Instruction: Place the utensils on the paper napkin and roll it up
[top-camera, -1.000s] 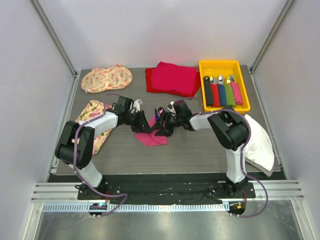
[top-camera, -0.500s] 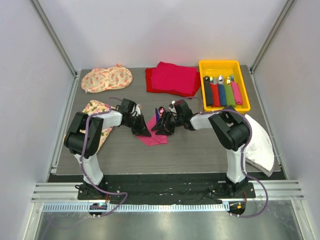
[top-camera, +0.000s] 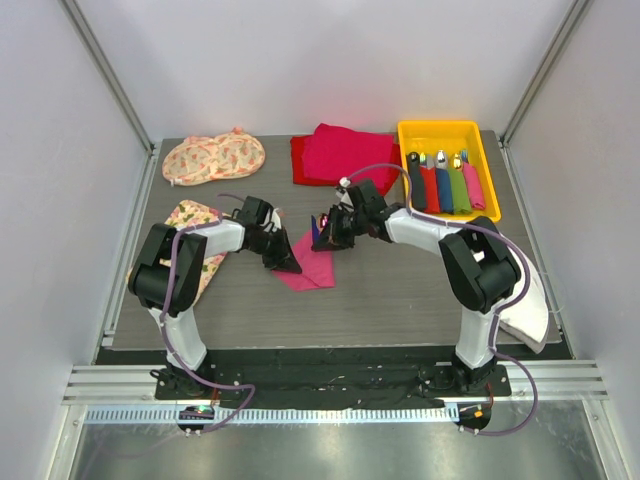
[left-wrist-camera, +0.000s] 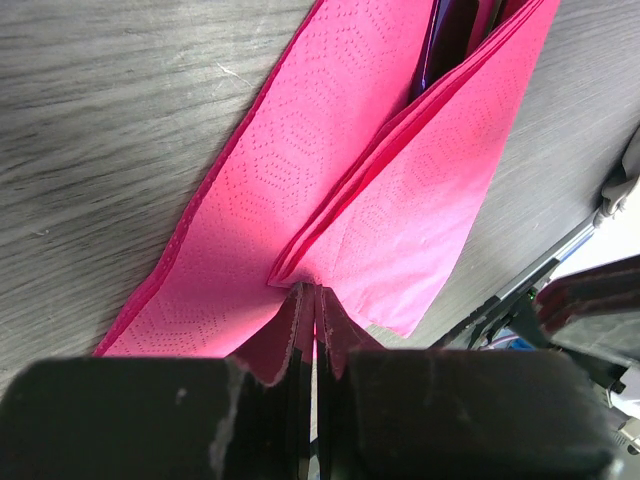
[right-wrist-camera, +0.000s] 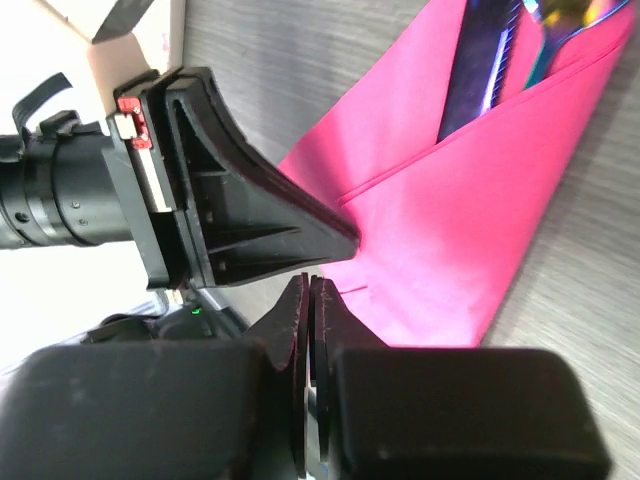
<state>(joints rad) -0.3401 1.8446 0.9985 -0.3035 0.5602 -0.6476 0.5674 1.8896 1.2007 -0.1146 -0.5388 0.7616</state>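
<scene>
At mid-table, the napkin (top-camera: 315, 268) lies folded over the utensils (right-wrist-camera: 480, 70). Its edge is pinched by the left gripper (left-wrist-camera: 310, 297). The right gripper (right-wrist-camera: 308, 290) is pressed together, seemingly on nothing. Rolling is judged best done with the fold held taut.

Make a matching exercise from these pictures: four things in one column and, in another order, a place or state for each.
1. paper napkin
2. yellow tray
3. left gripper
4. pair of floral mats

a. far left corner of the table
b. shut on a pink paper edge
c. folded over dark-handled utensils
d. far right, holds coloured cutlery

Pairs: 1-c, 2-d, 3-b, 4-a
</scene>
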